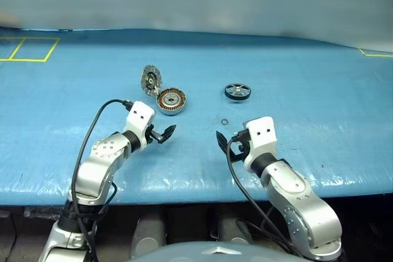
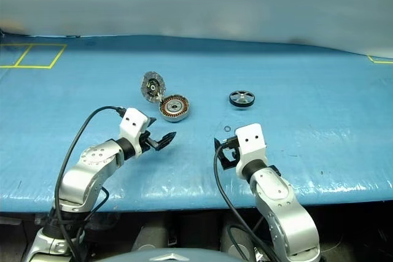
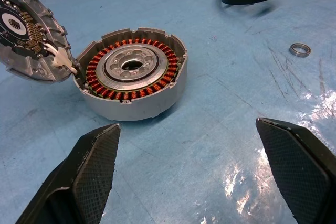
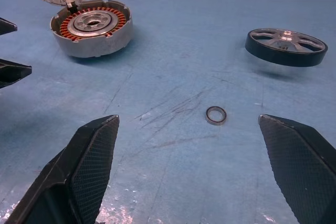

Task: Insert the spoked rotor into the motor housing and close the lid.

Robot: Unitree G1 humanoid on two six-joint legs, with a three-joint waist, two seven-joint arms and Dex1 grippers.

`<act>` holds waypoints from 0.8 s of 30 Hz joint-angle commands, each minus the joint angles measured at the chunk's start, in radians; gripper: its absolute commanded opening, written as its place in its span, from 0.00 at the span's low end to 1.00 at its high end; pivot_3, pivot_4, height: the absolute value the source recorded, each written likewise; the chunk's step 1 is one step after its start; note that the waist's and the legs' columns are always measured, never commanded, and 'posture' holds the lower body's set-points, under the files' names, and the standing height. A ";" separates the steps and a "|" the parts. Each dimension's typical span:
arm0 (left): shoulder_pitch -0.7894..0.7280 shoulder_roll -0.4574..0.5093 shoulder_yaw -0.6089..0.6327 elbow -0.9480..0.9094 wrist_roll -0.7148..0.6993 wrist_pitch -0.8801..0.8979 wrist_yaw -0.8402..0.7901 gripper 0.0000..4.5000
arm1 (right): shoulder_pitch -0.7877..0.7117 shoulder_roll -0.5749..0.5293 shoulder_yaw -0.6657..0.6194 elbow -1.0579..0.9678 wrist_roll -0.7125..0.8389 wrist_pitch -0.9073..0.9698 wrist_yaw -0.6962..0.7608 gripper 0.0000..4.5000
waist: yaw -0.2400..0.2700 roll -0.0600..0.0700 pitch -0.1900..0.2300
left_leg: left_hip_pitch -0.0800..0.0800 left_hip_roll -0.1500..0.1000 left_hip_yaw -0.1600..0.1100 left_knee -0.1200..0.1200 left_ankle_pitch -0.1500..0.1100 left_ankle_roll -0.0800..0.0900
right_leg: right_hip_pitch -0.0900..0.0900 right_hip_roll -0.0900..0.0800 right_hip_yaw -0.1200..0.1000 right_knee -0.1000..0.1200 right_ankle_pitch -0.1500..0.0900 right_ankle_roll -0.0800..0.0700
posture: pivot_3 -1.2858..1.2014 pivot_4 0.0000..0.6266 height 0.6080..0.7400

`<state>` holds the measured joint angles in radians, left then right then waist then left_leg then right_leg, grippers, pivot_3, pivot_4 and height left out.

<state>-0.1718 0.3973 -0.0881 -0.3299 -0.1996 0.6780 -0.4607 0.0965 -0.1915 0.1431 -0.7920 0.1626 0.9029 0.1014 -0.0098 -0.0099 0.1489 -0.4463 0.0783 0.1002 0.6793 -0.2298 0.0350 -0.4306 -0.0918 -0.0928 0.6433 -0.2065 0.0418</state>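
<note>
A: Eyes on the rotor (image 1: 237,91). It lies flat on the blue tabletop (image 1: 319,90), well apart from the housing (image 1: 171,100), off toward the robot's right and a little farther out.

B: And the housing sits open, copper windings showing round a silver centre. The lid (image 1: 150,80) stands tipped up on its hinge at the far-left edge of the cup, inner face toward us.

A: So nothing is in the cup yet. I'd say we're at the very first step, the pick-up of the rotor.

B: Both grippers are empty. The left gripper (image 1: 164,133) has its fingers spread wide and hangs just short of the housing. The right gripper (image 1: 226,142) is spread wide as well, near the tabletop's front, with the rotor beyond it.

A: There's a small metal ring (image 4: 216,115) on the tabletop between the right gripper and the rotor. Worth steering round that.

B: Agreed. The right one looks the better choice for the rotor, being on that side. I'd come over the ring, drop the fingers across the black rim, and pinch on the rim rather than the spokes.

A: And keep it level, I'd think. It's about as wide as the cup, so a tilt could jam it on the wall.

B: Lower it straight over the silver centre, then let the left one fold the lid down.
</note>
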 commanded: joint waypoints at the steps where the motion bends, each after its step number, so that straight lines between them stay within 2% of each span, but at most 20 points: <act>1: -0.012 0.005 0.001 -0.026 -0.009 0.005 -0.008 1.00 | -0.010 0.003 0.001 -0.014 -0.006 -0.017 -0.006 1.00 | 0.000 0.000 0.000 | 0.000 0.000 0.000 0.000 0.000 0.000 | 0.000 0.000 0.000 0.000 0.000 0.000 | 0.52 0.24 1.00; 6: -0.051 0.019 -0.011 -0.024 -0.011 0.037 -0.025 1.00 | -0.020 0.009 0.001 -0.008 -0.007 -0.015 -0.010 1.00 | 0.001 0.000 0.000 | 0.000 0.000 0.000 0.000 0.000 0.000 | 0.000 0.000 0.000 0.000 0.000 0.000 | 0.52 0.24 1.00; 9: -0.149 0.063 -0.049 -0.007 -0.010 0.055 -0.097 1.00 | -0.033 0.014 0.001 0.002 -0.007 -0.016 -0.013 1.00 | 0.004 0.000 0.000 | 0.000 0.000 -0.001 0.001 0.000 0.000 | 0.000 0.000 -0.001 0.000 0.000 0.000 | 0.52 0.24 1.00; 13: -0.329 0.148 -0.150 0.079 0.044 -0.005 -0.226 1.00 | -0.055 0.017 0.006 0.024 -0.006 -0.021 -0.011 1.00 | 0.005 0.000 0.000 | 0.000 0.000 0.000 0.001 0.000 0.000 | 0.000 0.000 0.000 0.000 0.000 0.000 | 0.52 0.24 1.00; 18: -0.598 0.202 -0.307 0.330 0.145 -0.123 -0.425 1.00 | -0.082 0.023 0.013 0.053 -0.006 -0.036 -0.007 1.00 | 0.007 0.000 0.001 | -0.002 -0.001 0.001 0.000 0.000 0.000 | 0.002 0.001 0.001 0.000 0.000 0.000 | 0.52 0.24 1.00; 20: -0.721 0.197 -0.393 0.483 0.204 -0.192 -0.532 1.00 | -0.086 0.025 0.013 0.058 -0.006 -0.043 -0.009 1.00 | 0.007 0.000 0.001 | -0.002 -0.001 0.001 0.000 0.000 0.000 | 0.002 0.002 0.002 0.001 0.000 0.000 | 0.52 0.24 1.00; 24: -0.867 0.159 -0.482 0.706 0.267 -0.282 -0.688 1.00 | -0.083 0.028 0.018 0.063 -0.010 -0.054 -0.012 1.00 | 0.004 0.000 0.001 | -0.003 -0.001 0.002 -0.001 0.000 0.000 | 0.001 0.003 0.003 0.001 -0.001 0.001 | 0.52 0.24 1.00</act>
<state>-0.9928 0.5687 -0.5457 0.3155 0.0398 0.4388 -1.0776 0.0172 -0.1650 0.1612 -0.7092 0.1573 0.8763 0.0884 -0.0055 -0.0098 0.1496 -0.4496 0.0775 0.1023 0.6786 -0.2298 0.0354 -0.4298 -0.0891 -0.0897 0.6442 -0.2076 0.0430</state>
